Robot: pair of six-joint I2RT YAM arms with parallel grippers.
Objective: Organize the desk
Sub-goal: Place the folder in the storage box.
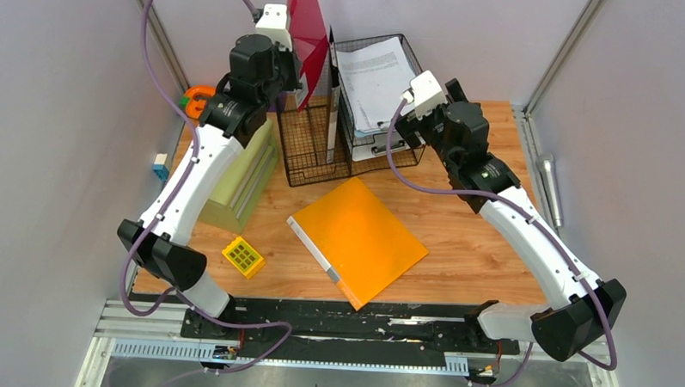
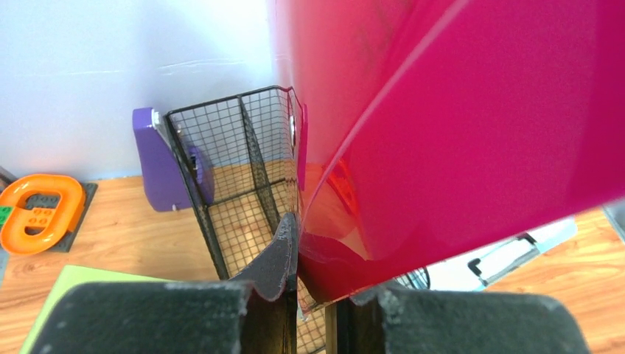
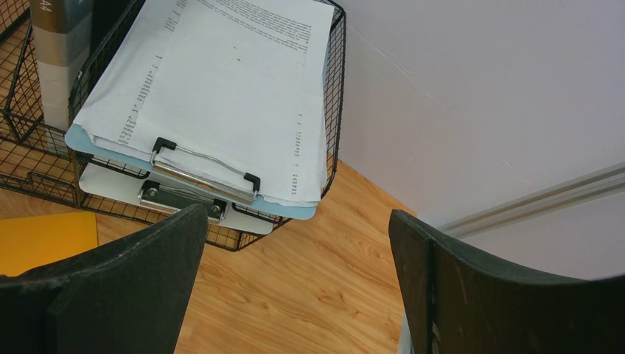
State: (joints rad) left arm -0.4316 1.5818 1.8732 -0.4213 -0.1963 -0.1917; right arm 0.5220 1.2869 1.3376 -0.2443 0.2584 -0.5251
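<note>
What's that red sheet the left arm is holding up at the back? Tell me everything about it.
It is a thin, glossy crimson plastic folder with a diagonal line across its face. The left claw is shut on its lower edge, holding it upright over the black wire rack at the back of the desk.

Top external: high, behind arm bases [image 1: 200, 293], looking down over entire tabletop [image 1: 458, 241].
Left wrist: just behind left tool [image 2: 320, 295], very near red folder [image 2: 457, 133].
Right wrist: behind right tool [image 3: 298, 221], above paper tray [image 3: 337, 88].
All share wire organiser [image 1: 310, 158].
</note>
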